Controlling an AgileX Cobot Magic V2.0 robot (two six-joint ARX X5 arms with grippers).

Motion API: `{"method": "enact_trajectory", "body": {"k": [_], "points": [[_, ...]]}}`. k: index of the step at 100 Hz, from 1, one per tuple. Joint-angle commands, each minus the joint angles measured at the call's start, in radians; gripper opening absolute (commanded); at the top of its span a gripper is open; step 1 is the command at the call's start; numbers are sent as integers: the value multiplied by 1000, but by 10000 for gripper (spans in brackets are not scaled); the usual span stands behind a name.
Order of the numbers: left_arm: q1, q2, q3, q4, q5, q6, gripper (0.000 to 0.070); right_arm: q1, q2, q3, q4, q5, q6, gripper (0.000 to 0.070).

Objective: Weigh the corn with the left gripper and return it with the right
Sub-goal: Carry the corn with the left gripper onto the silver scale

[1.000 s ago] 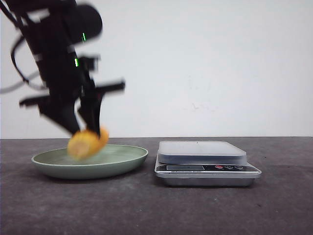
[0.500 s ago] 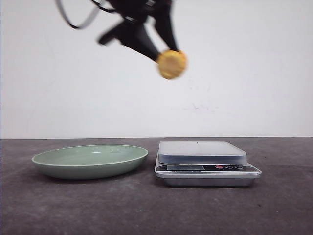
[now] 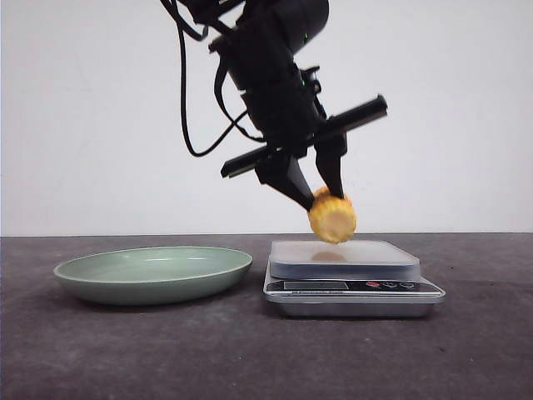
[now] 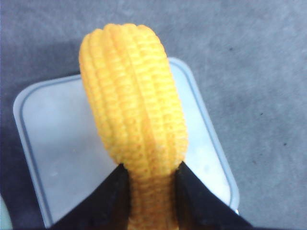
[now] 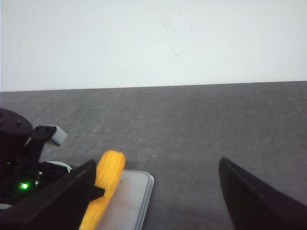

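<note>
I have the left hand [image 3: 315,193] clamped on the corn [image 3: 332,217], pinching it around its middle so the cob sticks out on both sides of the fingers and can meet the platform first. In the front view the corn sits just above the pale weighing platform of the scale [image 3: 350,275], apart from it by a small gap, with a faint orange reflection on the surface beneath; I judge the step in hand to be the set-down for weighing, not yet done. The left wrist view shows why the hold looks sound: the two dark fingers [image 4: 112,201] close on the middle of the cob, and the platform lies directly behind it, so a release here should land it on the plate of the scale rather than on the bench [image 3: 250,350]. The corn itself is long, orange-yellow, with neat ribbed rows of kernels running lengthwise and a rounded far end. The green plate [image 3: 154,273] sits just beside the scale with nothing in it. My right hand [image 5: 153,191] waits off to the side with its fingers spread wide and holding nothing, placed to take the corn afterwards.
</note>
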Motion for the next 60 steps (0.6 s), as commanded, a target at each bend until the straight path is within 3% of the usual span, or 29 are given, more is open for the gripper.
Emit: {"method": "enact_trajectory", "body": {"k": [1, 7, 20, 45, 51, 60], "points": [[-11, 29, 27, 4, 2, 0, 15, 3, 3, 18, 9, 3, -1, 519], [-11, 36, 27, -3, 2, 0, 82, 3, 3, 18, 10, 3, -2, 519], [-11, 40, 27, -11, 2, 8, 318, 3, 3, 18, 9, 3, -2, 521], [-17, 40, 27, -12, 2, 23, 338, 3, 3, 18, 8, 3, -2, 521], [-21, 40, 27, -11, 2, 29, 411, 3, 3, 18, 5, 3, -2, 521], [-24, 35, 35, -21, 2, 30, 578, 3, 3, 18, 0, 3, -2, 521]]}}
